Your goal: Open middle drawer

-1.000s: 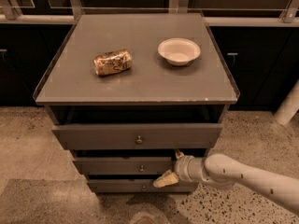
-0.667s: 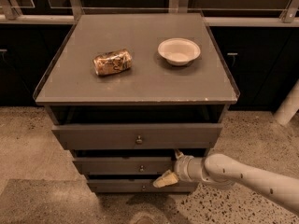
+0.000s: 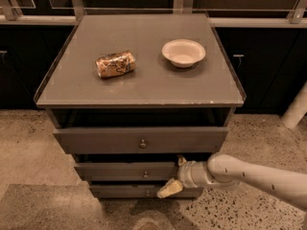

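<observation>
The grey cabinet has three drawers with small round knobs. The middle drawer sits between the wider top drawer and the narrower bottom drawer. Its knob is at the centre of its front. The top drawer stands out furthest and the bottom one least. My gripper comes in from the right on a white arm and is at the right part of the middle drawer's front, just right of the knob. It is open, with one fingertip at the drawer's upper edge and the tan one at its lower edge.
On the cabinet top lie a crushed brown can on the left and a white bowl on the right. Dark cabinets stand behind. Speckled floor lies around, with a white post at the right.
</observation>
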`<state>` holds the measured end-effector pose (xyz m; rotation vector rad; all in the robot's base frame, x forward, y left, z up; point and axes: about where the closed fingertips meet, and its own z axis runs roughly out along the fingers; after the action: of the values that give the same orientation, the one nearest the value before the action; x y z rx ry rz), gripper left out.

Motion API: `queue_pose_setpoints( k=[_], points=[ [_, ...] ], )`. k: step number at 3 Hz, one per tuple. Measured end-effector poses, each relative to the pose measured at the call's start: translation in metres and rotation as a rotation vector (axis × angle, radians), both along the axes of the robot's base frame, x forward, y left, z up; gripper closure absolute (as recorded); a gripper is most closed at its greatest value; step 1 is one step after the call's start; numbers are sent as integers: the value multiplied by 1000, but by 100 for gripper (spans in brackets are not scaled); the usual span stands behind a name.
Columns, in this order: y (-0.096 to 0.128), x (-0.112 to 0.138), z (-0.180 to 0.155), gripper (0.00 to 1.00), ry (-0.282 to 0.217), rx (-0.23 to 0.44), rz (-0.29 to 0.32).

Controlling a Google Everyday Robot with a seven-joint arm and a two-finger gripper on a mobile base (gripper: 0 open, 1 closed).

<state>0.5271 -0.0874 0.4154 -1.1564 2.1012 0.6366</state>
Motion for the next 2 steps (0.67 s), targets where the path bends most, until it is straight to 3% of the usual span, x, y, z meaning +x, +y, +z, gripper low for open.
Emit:
queue_pose_setpoints(
  k=[1, 2],
  points=[
    [0, 0, 4, 0, 0, 0, 0],
    [-5, -16, 8, 0, 56, 29, -26]
  ],
)
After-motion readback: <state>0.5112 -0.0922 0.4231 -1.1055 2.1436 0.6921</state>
